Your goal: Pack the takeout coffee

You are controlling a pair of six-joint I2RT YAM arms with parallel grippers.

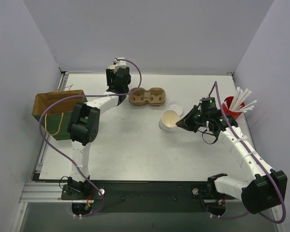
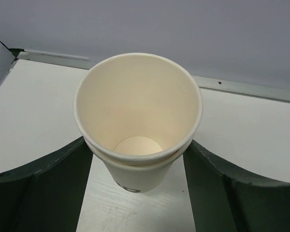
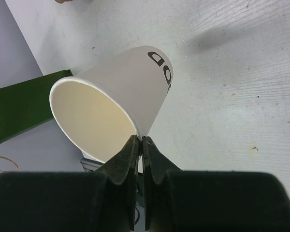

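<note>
In the left wrist view two nested white paper cups (image 2: 137, 104), tan inside and without lids, sit between my left gripper's (image 2: 137, 150) fingers, which touch both sides; the cups tilt toward the camera above the table. In the top view the left gripper (image 1: 118, 77) is at the far back, left of the carrier, and hides these cups. My right gripper (image 1: 184, 122) is shut on the rim of another open cup (image 1: 169, 119), pinching its wall (image 3: 141, 142). That cup (image 3: 130, 82) is tilted on its side over the table. A whitish lid (image 1: 174, 107) lies flat beside it.
A brown moulded-cardboard carrier (image 1: 147, 96) with empty wells lies at the back centre. A red cup of white straws (image 1: 232, 106) stands at the right. A brown and green paper bag (image 1: 55, 113) stands at the left edge. Walls close in three sides.
</note>
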